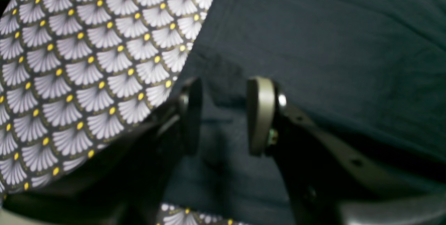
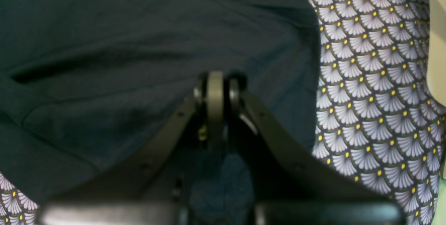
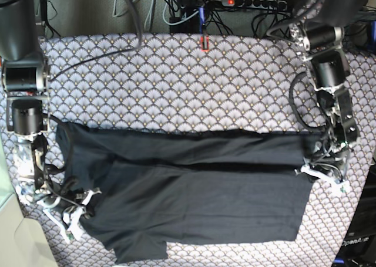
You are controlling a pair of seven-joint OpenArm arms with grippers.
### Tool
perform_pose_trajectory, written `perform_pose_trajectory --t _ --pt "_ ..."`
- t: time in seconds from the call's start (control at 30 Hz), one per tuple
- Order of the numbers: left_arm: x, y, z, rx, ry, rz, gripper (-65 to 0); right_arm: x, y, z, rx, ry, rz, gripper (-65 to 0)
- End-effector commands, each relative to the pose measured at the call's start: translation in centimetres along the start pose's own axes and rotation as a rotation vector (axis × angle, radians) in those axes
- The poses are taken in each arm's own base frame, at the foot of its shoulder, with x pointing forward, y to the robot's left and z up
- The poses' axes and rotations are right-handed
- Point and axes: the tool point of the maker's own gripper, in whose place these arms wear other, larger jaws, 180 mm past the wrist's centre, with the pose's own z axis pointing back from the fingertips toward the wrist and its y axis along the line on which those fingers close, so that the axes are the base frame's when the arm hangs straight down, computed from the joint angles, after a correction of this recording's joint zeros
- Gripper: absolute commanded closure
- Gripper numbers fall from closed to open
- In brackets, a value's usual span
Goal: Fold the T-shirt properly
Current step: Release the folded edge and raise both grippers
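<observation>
On tablecloth [image 3: 176, 79] | T-shirt [image 3: 194, 191] lies flat, long axis running arm to arm | left gripper [image 1: 224, 115] jaws apart over one end | right gripper [image 2: 220, 108] pinched shut on cloth at opp. end.

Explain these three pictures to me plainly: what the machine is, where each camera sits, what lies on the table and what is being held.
This is a robot with two arms. One picture looks down from above; the other two come from cameras mounted on each wrist, looking past the claws. A dark T-shirt lies partly folded on a scallop-patterned tablecloth. The right gripper, on the left in the overhead picture, is shut, with shirt cloth bunched just behind its fingers, so it seems to hold the shirt. The left gripper stands with a gap between its fingers over the shirt's edge, holding nothing.
</observation>
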Motion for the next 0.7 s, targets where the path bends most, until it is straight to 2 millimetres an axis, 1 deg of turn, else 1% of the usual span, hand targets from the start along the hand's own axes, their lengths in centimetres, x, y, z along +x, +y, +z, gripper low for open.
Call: perform_pose_trajectory --t 0.0,0.1,0.13,0.17,0.2,0.23,0.37,0.4,0.47,0.53,0.67 --pt "3.2 -0.1 0.3 -0.006 -0.08 0.0 -21.3 3.1 -1.2 0.8 -0.022 -0.077 0.011 -2.6" --pt "2.8 -0.1 0.4 -0.012 -0.071 -0.005 -21.2 2.8 -1.3 0.9 -0.023 -0.068 0.015 -7.4" --pt "3.0 0.1 0.5 -0.009 -0.076 -0.01 -21.2 2.7 -1.7 1.1 -0.03 -0.063 0.016 -8.7" --pt "2.2 0.3 0.6 -0.005 -0.065 -0.014 -21.0 2.6 -2.3 1.5 -0.042 -0.062 0.023 -9.6" --pt "1.3 0.6 0.9 0.001 -0.052 -0.023 -21.0 2.6 -2.7 1.7 -0.049 -0.06 0.025 -10.2" --pt "0.8 0.8 1.3 0.005 -0.054 -0.032 -21.0 2.5 -2.8 1.7 -0.051 -0.058 0.027 -10.6" --pt "0.6 0.7 2.2 0.006 -0.072 -0.06 -21.0 2.6 -3.8 2.3 -0.068 -0.056 0.033 -12.2" --pt "0.9 0.7 2.5 0.005 -0.082 -0.063 -21.2 2.6 -3.8 2.3 -0.068 -0.056 0.033 -12.7" --pt "0.5 0.8 3.0 0.009 -0.083 -0.073 -21.2 2.7 -3.7 2.3 -0.065 -0.059 0.037 -13.6" --pt "0.1 0.9 3.5 0.012 -0.085 -0.085 -21.2 2.6 -3.2 2.2 -0.044 -0.053 0.054 -14.0" --pt "-1.7 1.4 4.7 0.02 -0.07 -0.114 -21.2 1.5 -1.5 1.7 0.018 -0.017 0.107 -13.6"
